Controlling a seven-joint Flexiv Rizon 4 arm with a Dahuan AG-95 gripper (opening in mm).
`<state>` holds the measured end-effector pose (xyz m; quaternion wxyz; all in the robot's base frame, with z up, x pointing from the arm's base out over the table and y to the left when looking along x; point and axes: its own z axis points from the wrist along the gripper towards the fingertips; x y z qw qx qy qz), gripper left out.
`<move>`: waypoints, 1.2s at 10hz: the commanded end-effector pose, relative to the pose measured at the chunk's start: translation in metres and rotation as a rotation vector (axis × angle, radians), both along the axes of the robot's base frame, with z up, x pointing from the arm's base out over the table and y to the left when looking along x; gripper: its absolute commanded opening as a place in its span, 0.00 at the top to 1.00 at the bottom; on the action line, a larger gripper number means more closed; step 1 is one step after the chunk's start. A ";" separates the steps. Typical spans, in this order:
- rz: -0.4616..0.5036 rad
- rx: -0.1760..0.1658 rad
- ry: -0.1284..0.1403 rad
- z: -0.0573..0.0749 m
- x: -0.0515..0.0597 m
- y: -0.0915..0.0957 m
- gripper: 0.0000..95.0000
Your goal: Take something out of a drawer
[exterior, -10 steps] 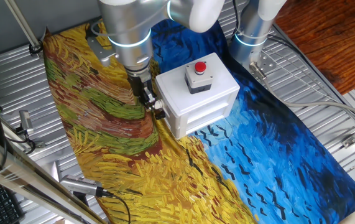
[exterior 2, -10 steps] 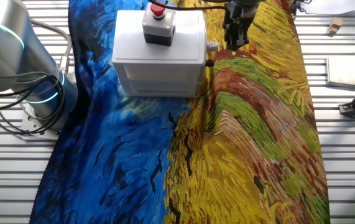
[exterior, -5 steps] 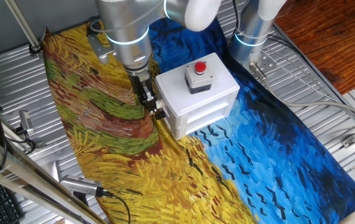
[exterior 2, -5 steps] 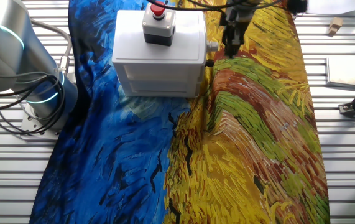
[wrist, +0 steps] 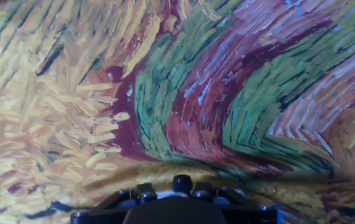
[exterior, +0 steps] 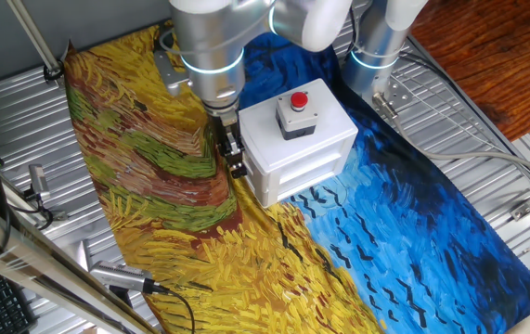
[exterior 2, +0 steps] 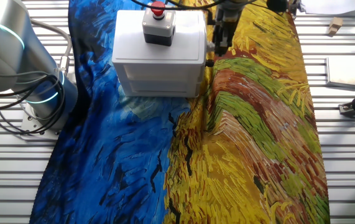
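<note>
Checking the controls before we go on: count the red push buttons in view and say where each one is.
1. The red push button sits in a grey housing on top of the white box, toward its back edge; the gripper hangs beside the box. Other sides of the box are hidden.

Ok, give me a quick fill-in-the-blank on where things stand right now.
1. The push button on top of the white box is ____.
2. The gripper hangs at the box's side, above the ____ part of the painted cloth.
3. The hand view shows only ____.

Missing words: red; yellow; cloth
</note>
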<state>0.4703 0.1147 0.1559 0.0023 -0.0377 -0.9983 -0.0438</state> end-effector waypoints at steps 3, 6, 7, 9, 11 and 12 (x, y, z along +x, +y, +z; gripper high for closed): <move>0.011 -0.052 0.017 -0.002 -0.001 0.000 0.60; 0.022 -0.052 0.019 -0.002 -0.001 0.001 0.80; 0.025 -0.052 0.022 -0.002 -0.002 0.001 0.80; 0.028 -0.052 0.023 -0.002 -0.002 0.001 1.00; 0.047 -0.056 0.020 -0.002 -0.001 0.001 1.00; 0.050 -0.058 0.021 -0.001 -0.001 0.001 1.00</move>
